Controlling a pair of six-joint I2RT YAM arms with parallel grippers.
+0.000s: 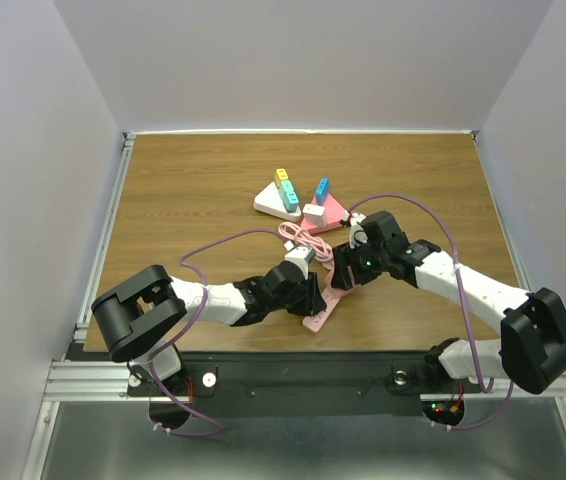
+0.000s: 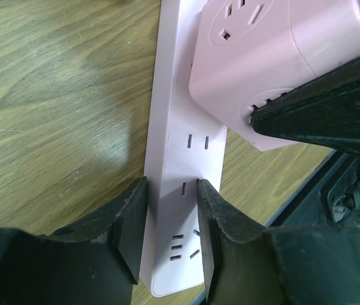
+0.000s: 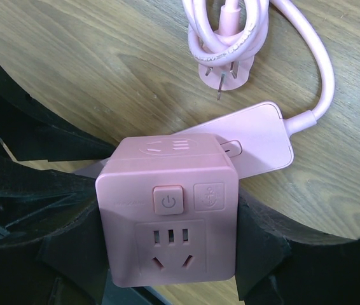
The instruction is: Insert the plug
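A pink power strip (image 2: 180, 146) lies on the wooden table; it also shows in the top view (image 1: 320, 313) and the right wrist view (image 3: 263, 143). My left gripper (image 2: 172, 222) is shut on the strip's near end, one finger on each long side. My right gripper (image 3: 170, 244) is shut on a pink cube adapter (image 3: 170, 216) with a power button and sockets. The cube (image 2: 275, 63) sits on or just over the strip's middle; its plug side is hidden. The strip's pink cable with its own plug (image 3: 221, 70) lies coiled behind.
A white triangular block (image 1: 278, 203) with a yellow and teal adapter and a pink block (image 1: 328, 212) with a blue adapter stand at the table's middle back. The table's near edge and black rail (image 2: 332, 184) run just in front of the strip.
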